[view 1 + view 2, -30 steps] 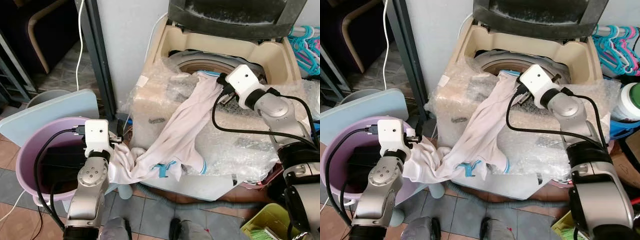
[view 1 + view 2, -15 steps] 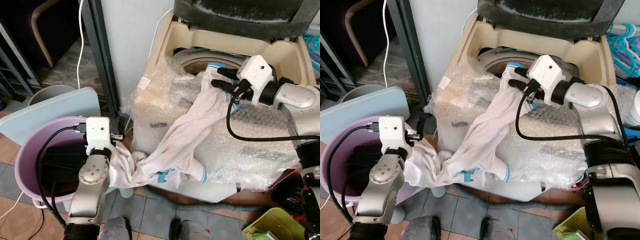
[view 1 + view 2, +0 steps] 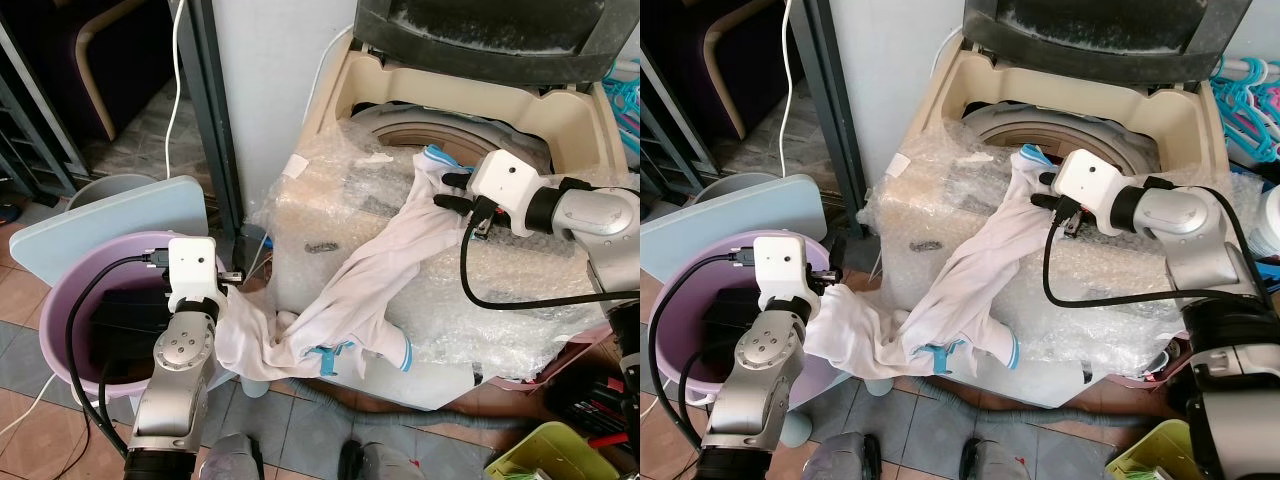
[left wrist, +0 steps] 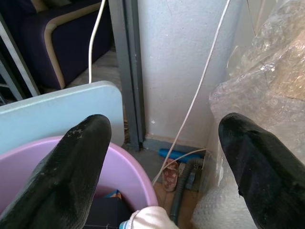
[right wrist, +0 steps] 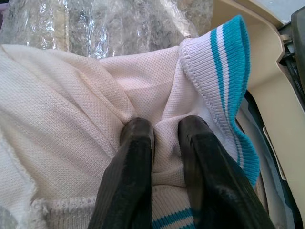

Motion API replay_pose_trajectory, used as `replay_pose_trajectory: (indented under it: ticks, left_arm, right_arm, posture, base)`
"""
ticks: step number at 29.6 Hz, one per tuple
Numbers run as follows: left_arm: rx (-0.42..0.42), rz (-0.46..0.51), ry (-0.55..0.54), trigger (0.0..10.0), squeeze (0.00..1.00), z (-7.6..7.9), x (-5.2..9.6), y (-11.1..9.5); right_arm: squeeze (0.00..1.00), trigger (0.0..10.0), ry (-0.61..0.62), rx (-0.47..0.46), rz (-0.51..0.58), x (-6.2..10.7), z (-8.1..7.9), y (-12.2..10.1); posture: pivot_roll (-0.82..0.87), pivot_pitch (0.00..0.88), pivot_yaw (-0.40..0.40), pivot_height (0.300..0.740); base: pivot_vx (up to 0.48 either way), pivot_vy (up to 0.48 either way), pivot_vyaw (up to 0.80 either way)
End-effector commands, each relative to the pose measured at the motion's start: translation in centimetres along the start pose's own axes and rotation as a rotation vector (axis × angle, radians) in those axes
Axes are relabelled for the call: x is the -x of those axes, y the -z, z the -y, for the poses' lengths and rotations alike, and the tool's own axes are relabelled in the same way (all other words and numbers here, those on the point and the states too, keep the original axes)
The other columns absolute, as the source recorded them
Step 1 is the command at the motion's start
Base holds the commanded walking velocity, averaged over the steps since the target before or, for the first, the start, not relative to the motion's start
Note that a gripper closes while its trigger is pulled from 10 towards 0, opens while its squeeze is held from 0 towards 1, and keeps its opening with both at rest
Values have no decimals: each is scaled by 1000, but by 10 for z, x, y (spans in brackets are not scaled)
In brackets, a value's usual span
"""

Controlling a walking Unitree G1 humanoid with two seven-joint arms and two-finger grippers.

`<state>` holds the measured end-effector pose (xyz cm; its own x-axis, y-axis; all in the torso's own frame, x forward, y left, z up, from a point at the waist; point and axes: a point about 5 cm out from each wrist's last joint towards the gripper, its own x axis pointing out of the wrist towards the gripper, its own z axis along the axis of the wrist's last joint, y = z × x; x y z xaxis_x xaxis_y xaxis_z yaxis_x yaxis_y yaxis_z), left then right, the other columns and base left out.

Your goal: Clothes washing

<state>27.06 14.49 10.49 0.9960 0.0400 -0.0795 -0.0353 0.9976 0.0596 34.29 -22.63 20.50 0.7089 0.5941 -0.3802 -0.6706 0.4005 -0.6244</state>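
Note:
A white shirt (image 3: pixel 390 270) with teal trim hangs from the washing machine's (image 3: pixel 330 90) open drum (image 3: pixel 440 125), across the bubble-wrapped top, down to the purple basin (image 3: pixel 60 300). My right gripper (image 3: pixel 452 190) is at the drum's front rim, partly open on the shirt (image 5: pixel 71 109) beside its striped teal cuff (image 5: pixel 228 71). My left gripper (image 3: pixel 235 275) stands by the basin's rim, where the shirt's lower end bunches against my wrist. In the left wrist view, my left gripper (image 4: pixel 164 129) is open, with a scrap of white cloth (image 4: pixel 147 217) below it.
Dark clothes lie in the basin. A light blue board (image 3: pixel 110 215) leans behind it, with a dark metal post (image 3: pixel 215 110) and a white cable beside it. A grey hose (image 3: pixel 330 390) runs along the tiled floor. Teal hangers (image 3: pixel 1240 90) and a yellow-green basket (image 3: pixel 560 450) are at the right.
The view has shifted a little. My right gripper, partly open on the shirt, moved a little sideways at the drum's front rim. The left arm has stayed put.

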Motion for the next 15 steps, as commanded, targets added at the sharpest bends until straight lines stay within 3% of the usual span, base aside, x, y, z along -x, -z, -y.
replay_pose_trajectory:
  ticks: [1, 5, 15]
  left_arm:
    - [3, 6, 1, 10000, 0, 1, -1, -1]
    - [12, 6, 2, 10000, 0, 5, 1, -1]
    - [11, -2, 6, 10000, 0, 3, 1, 1]
  right_arm:
    - [0, 0, -97, -43, -113, -4, -20, 23]
    - [0, 0, -117, -52, -136, -5, -25, 25]
    - [0, 0, 48, -109, -158, -10, -11, 28]
  posture:
    - [2, 90, -46, 740]
    - [1, 89, -51, 740]
    - [0, 94, -46, 740]
  base:
    - [0, 0, 0]
    - [0, 0, 0]
    - [0, 0, 0]
